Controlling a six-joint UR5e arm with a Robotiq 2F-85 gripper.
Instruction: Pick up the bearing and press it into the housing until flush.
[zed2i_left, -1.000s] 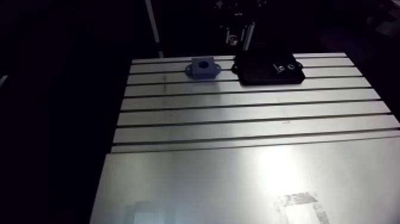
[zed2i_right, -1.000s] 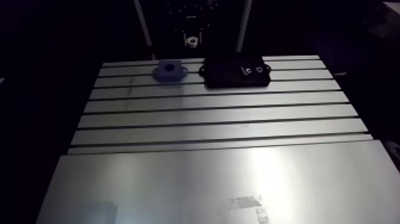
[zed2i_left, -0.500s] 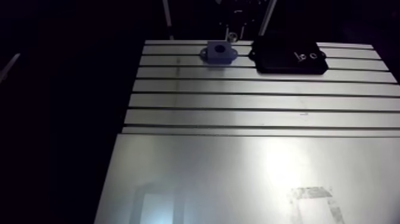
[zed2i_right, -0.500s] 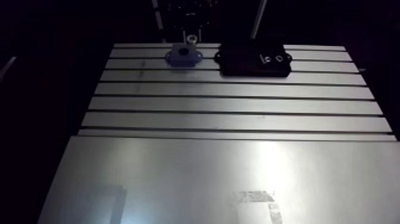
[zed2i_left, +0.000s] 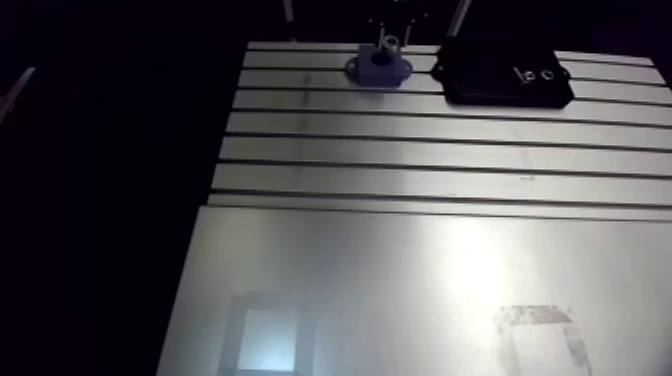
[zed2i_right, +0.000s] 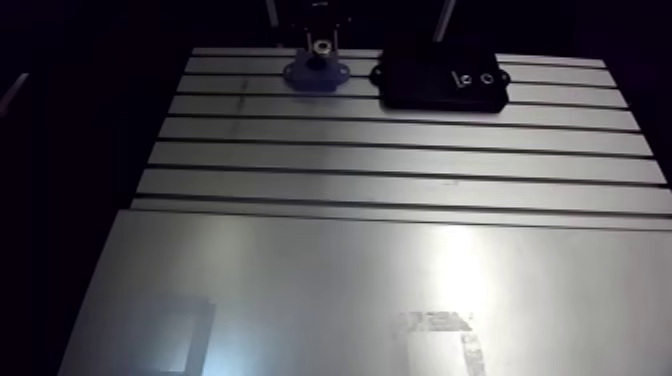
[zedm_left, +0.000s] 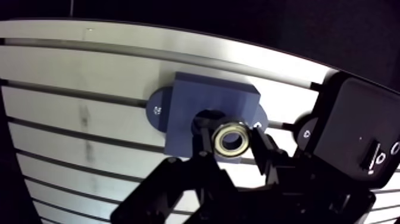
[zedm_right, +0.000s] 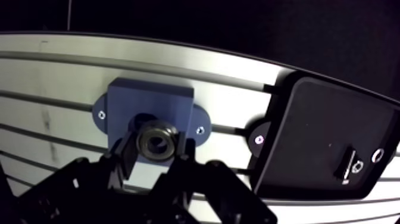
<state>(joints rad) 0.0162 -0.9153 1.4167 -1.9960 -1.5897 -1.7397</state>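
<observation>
In the wrist view my gripper (zedm_left: 231, 142) is shut on the bearing (zedm_left: 231, 139), a small steel ring held between the two black fingertips. Directly under it sits the blue housing (zedm_left: 205, 104), a block with rounded mounting ears and a dark bore partly hidden behind the bearing. Whether the bearing touches the bore I cannot tell. In the arm view the housing (zed2i_left: 378, 67) stands at the table's far edge, with the bearing (zed2i_left: 391, 44) just above it.
A black rectangular fixture plate (zedm_right: 324, 143) lies beside the housing on the slotted aluminium table (zed2i_left: 420, 170); in the arm view it is the black plate (zed2i_left: 505, 84) to the right. A smooth metal sheet (zed2i_left: 400, 290) covers the table's near half.
The arm view has shifted as the camera moved. The bearing in the gripper, earlier behind and right of the housing, now hangs right over it.
</observation>
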